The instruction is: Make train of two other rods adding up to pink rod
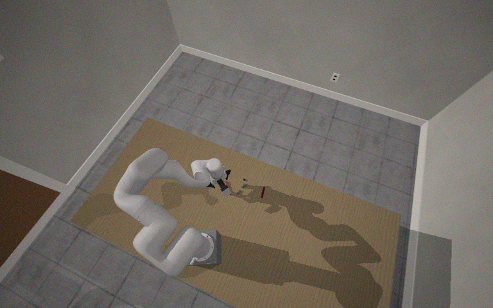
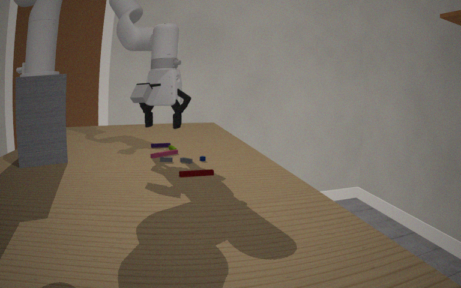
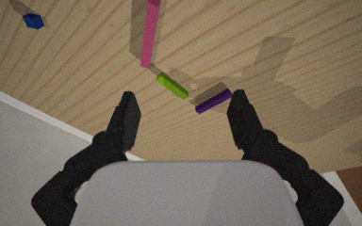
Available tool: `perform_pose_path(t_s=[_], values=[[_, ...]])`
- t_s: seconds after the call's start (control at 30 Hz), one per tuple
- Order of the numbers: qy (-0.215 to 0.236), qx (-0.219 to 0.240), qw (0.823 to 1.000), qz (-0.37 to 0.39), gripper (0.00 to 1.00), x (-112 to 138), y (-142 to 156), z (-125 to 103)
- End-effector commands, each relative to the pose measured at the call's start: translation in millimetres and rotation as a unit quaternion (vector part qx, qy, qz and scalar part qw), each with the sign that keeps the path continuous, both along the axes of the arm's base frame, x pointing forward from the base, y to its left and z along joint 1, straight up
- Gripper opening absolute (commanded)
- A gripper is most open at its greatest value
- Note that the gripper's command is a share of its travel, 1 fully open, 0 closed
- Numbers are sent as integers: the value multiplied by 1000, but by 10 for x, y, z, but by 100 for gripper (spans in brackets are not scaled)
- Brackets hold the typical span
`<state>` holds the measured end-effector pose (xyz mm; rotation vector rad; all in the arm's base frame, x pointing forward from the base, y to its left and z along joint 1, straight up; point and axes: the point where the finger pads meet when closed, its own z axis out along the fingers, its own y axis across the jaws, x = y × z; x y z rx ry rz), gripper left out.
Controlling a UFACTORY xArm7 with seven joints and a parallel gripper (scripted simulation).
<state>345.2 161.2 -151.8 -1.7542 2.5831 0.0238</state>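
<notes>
Pink long rod (image 2: pixel 164 153) lies flat on the wooden desk (image 2: pixel 101 210), short lime rod (image 2: pixel 172 147) and purple rod (image 2: pixel 160 144) just behind it; black jaws spread wide, empty, high above them.

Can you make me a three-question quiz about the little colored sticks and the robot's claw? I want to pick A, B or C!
1. Where is the gripper?
A. Above the table
B. Resting on the red rod
C. On the floor

2. How many grey rods lie on the table?
A. None
B. Two
C. Five

3. How is the gripper?
A. Shut on the pink rod
B. Shut tight, empty
C. Open, empty

Answers: 1 A, it hangs over the purple rod. 2 B, one grey rod and another lie near the pink rod. 3 C, the fingers stand wide apart.
</notes>
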Motion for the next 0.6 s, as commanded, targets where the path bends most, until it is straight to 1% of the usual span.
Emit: perform_pose_path(t_s=[0.0, 0.23, 0.57], values=[[3, -9, 997, -83, 100, -133, 147, 21], [3, -9, 993, -115, 100, -196, 202, 23], [3, -9, 993, -116, 100, -199, 206, 23]])
